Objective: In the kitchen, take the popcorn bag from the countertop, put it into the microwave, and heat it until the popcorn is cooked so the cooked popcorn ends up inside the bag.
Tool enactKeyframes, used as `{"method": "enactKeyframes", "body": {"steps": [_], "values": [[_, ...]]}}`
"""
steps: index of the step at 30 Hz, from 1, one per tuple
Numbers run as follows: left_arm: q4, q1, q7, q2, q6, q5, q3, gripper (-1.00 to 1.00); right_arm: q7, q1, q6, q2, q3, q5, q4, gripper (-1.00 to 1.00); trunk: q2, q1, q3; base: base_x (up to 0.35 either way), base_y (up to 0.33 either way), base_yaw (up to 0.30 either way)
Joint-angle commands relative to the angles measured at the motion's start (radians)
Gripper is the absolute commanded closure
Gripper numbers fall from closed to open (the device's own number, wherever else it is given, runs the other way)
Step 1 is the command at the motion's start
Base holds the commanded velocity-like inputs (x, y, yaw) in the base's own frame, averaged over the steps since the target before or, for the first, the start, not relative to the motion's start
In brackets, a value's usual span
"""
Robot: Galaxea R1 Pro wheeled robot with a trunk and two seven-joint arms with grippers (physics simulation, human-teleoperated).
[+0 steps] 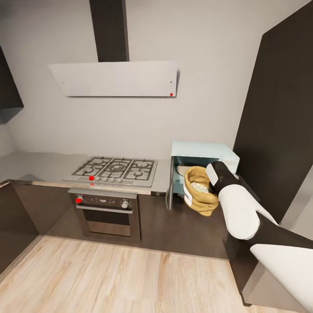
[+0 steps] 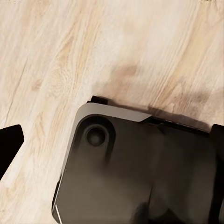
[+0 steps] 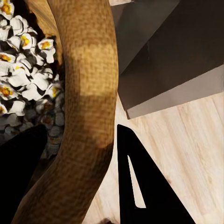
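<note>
Head view: we see the right arm stretched toward the pale blue microwave (image 1: 204, 158), which stands on the grey counter (image 1: 39, 165) just beside the gas hob (image 1: 115, 168), its door swung open to the hob side. The popcorn bag (image 1: 199, 191) hangs at the mouth of the microwave, in front of the cavity and out past the counter edge, with white popcorn (image 1: 199, 188) showing in its open top; the right end effector (image 1: 212, 178) meets the bag's rim, though the fingertips are hidden behind the bag. An oven (image 1: 106, 213) sits under the hob, and a white hood (image 1: 115, 78) hangs above it. Left wrist view: we look down on the wooden floor (image 2: 93, 56) and the dark robot base (image 2: 140, 172); two dark fingertips of the left end effector (image 2: 9, 144) enter at the picture's left and right edges, and that end effector is wide open. Right wrist view: the bag's rolled tan rim (image 3: 88, 107) runs between the two dark fingers (image 3: 140, 186), which pinch it, with puffed popcorn inside. The kernels look popped, but whether the bag is going in or coming out we cannot tell. Either way, the next move calls for a firm hold and a level bag, so that nothing spills.
</note>
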Motion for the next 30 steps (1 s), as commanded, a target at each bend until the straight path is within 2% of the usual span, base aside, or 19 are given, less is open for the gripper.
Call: {"method": "enactKeyframes", "body": {"steps": [1,12,24,30], "values": [[0.0,-0.001,0.0,0.0,-0.002,0.001,0.002,-1.0,0.002,-0.001,0.005,0.001,-0.007,0.01,-0.001,1.0,-0.002,0.001,-0.002,0.256,0.0,0.0],[0.0,-0.001,0.0,0.0,-0.001,0.003,0.003,-1.0,0.001,0.003,0.005,0.001,-0.006,0.011,-0.001,1.0,-0.002,0.001,-0.002,0.333,0.0,0.0],[0.0,-0.001,0.0,0.0,-0.002,0.002,0.003,-1.0,0.001,0.005,0.006,0.001,-0.006,0.011,-0.001,1.0,-0.002,0.001,-0.002,0.051,-0.004,0.0],[0.0,-0.001,0.0,0.0,-0.001,0.003,0.001,-1.0,0.001,0.005,0.006,0.0,-0.006,0.011,-0.001,1.0,-0.002,0.001,-0.002,0.256,-0.17,0.0]]}}
